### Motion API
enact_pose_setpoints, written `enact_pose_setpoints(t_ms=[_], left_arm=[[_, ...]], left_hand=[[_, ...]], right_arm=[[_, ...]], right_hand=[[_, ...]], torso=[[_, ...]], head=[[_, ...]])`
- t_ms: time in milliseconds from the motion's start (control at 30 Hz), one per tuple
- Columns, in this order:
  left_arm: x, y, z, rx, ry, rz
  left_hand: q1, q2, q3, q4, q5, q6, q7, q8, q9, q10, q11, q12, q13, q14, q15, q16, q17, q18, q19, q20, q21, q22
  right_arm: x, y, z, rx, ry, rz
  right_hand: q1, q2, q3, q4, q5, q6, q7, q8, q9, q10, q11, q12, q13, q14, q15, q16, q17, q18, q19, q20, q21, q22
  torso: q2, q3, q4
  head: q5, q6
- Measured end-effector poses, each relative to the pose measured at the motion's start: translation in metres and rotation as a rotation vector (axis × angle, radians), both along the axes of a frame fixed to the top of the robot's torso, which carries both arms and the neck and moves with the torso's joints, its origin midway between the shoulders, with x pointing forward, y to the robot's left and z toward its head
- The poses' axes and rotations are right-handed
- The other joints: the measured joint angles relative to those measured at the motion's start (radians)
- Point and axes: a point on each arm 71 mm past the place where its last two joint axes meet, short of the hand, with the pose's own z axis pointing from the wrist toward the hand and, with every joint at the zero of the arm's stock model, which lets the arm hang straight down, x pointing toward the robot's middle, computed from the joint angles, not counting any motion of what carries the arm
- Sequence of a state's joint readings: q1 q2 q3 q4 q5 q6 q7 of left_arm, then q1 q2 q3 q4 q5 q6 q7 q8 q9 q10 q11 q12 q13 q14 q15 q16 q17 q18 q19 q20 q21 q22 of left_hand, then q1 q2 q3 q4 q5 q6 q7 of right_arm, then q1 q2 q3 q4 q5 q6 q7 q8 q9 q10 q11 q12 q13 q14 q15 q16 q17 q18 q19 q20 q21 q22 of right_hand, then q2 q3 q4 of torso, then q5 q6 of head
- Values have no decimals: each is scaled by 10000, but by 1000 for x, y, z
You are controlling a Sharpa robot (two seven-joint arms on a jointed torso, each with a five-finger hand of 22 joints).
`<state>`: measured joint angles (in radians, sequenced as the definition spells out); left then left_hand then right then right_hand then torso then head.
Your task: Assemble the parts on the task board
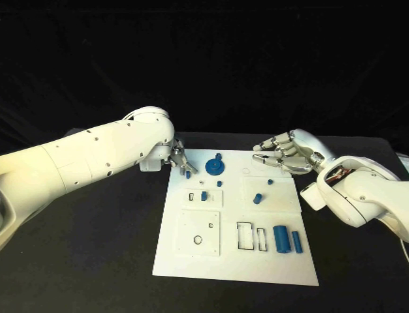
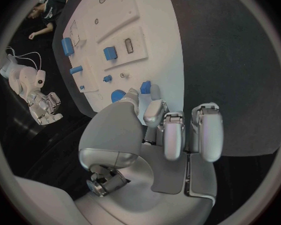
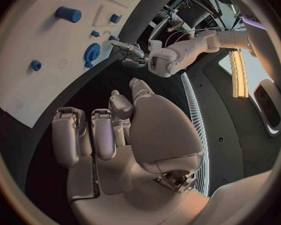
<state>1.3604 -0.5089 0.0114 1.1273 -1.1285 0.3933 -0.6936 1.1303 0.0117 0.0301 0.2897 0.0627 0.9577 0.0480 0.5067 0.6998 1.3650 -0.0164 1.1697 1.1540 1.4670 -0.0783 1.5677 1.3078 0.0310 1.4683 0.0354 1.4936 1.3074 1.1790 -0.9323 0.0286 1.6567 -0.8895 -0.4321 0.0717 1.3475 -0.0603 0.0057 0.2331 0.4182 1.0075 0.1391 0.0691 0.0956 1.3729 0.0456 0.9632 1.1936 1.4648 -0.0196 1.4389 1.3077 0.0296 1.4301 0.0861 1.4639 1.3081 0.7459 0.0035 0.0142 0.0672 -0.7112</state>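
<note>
The white task board (image 1: 195,257) lies in the middle of the black table. My left hand (image 1: 178,160) hovers at its far left corner above a small blue part (image 1: 185,174), with nothing between thumb and fingertips; the left wrist view shows that part (image 2: 146,87) just beyond the fingertips. A blue gear (image 1: 216,165) lies just to the right of it. My right hand (image 1: 287,151) hangs over the board's far right corner with its fingers (image 3: 84,135) curled in and nothing in them. The right wrist view shows the gear (image 3: 92,50) and my left hand (image 3: 129,52).
On the board sit a small blue peg (image 1: 271,182), two blue pieces in pockets (image 1: 257,198) (image 1: 205,195), a thick blue cylinder (image 1: 281,238) and a thin blue pin (image 1: 297,242). Empty cut-outs (image 1: 246,236) mark the near half. Bare black table surrounds the board.
</note>
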Motion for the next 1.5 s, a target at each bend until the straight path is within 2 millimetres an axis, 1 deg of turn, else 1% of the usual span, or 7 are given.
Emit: enact_pose_setpoints(t_ms=[333, 567, 800, 867, 1000, 1200, 1500], left_arm=[[-1, -1, 0, -6, 1, -14], [-1, -1, 0, -26, 22, -10], [-1, -2, 0, -103, 36, -10], [-1, -2, 0, -133, 41, -5], [-1, -3, -1, -230, 55, 15], [-5, -2, 0, -563, -18, 12], [-21, 3, 6, -1631, -320, -64]], left_hand=[[626, 284, 266, -152, 0, -24, -24, 76, 72, 0, 0, 0, -35, 0, 0, 0, -1, 0, 0, 0, 0, 0], [1450, 263, 726, -499, 0, -148, -39, 76, 83, -36, -36, -56, -127, 0, 0, 0, -2, 0, 0, 0, 0, 0], [2453, 264, 1928, -1111, 23, -417, -20, -123, -28, -109, -105, -173, -206, 0, 0, 0, -2, 1, 0, 0, -30, 0], [2608, 238, 2038, -1006, 39, -479, 7, -143, -31, -141, -74, -179, -226, -1, 1, 0, -2, 0, 0, 0, -39, 0], [2687, -107, 2739, -344, 48, -527, 54, -162, 1, -162, -52, -234, -274, -1, 2, 0, -3, 0, 0, 0, -39, -1], [2109, -791, 4179, -582, 49, -526, 55, 28, 212, -124, -14, -234, -284, -1, 1, 0, -3, 1, 0, -1, -39, 0], [1839, -1137, 4711, -652, 196, -539, 73, 196, 367, -43, -24, -165, -235, -1, 1, 0, -4, 0, 0, -1, -39, 0]], right_arm=[[0, 1, -2, 2, 40, 6], [0, 1, -2, 2, 49, 8], [0, 1, -2, 3, 54, 10], [0, 1, -2, 3, 55, 10], [0, 1, -2, 3, 57, 11], [0, 1, -2, 4, 60, 16], [0, 0, -2, 1, 64, 17]], right_hand=[[0, 0, 0, 0, 0, 0, 0, 0, -1, 1, 1, 0, 0, 0, 0, 0, -1, 1, 0, 0, 0, -1], [0, 0, 0, 0, 0, 0, 0, 0, -1, 1, 1, 0, 0, 0, 0, 0, -1, 1, 0, 0, 0, -2], [0, 0, 0, 0, -1, 0, 0, 0, -2, 1, 1, 0, 0, 0, 0, 0, -2, 0, 0, 0, 0, -3], [0, 0, 0, 0, 0, 0, 0, 0, -2, 1, 1, 0, 1, 0, 0, 0, -2, 0, 0, 0, 0, -3], [0, 0, 1, 0, -1, 0, 0, 0, -2, 1, 1, 0, 1, 0, 0, 0, -2, 0, 0, 0, 0, -4], [0, 0, 0, 0, -1, 0, 0, 0, -3, 1, 1, 0, 1, 0, 0, 0, -3, 1, 0, 0, 0, -4], [0, 0, 0, 0, -1, 0, 0, 0, 7, 1, 1, 0, 9, 0, 0, 0, -3, 1, 0, 0, -39, -5]], torso=[[0, 0, 2], [0, 3, 2], [-1, 4, -5], [-1, 4, -5], [-1, 6, -5], [-1, 12, -7], [-8, 17, 2]], head=[[12, -9], [13, -25], [13, -35], [13, -35], [13, -36], [15, -27], [14, -35]])
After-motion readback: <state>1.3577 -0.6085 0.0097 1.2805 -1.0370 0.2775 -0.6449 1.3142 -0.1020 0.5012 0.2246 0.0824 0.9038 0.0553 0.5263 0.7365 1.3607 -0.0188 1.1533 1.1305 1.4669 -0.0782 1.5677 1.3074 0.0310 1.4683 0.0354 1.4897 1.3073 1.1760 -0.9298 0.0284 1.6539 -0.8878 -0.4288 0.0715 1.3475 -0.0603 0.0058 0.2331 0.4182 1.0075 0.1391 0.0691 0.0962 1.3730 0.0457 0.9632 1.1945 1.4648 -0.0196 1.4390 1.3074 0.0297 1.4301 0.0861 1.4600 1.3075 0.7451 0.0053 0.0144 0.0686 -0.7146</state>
